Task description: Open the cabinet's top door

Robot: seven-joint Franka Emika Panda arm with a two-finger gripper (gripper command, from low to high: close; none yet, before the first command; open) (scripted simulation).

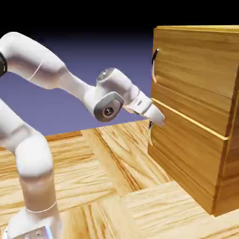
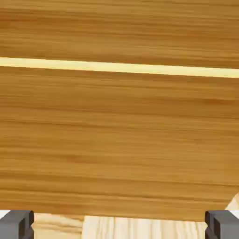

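Your cabinet (image 1: 196, 116) stands on the worktop (image 1: 107, 186), toward its right edge in the exterior view. Top door (image 1: 200, 60): upper panel, dark handle (image 1: 153, 63) at its near edge. Your pincer (image 1: 158, 119) sits close to the seam between the panels, below that handle, fingertips (image 2: 17, 225) wide apart and holding nothing.

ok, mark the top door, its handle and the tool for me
top door (image 1: 196, 60): exterior view, middle of the upper wood panel.
handle (image 1: 153, 65): exterior view, dark curved bar at the panel's left edge.
tool (image 1: 156, 119): exterior view, the tips, level with the seam between the panels, below that handle.
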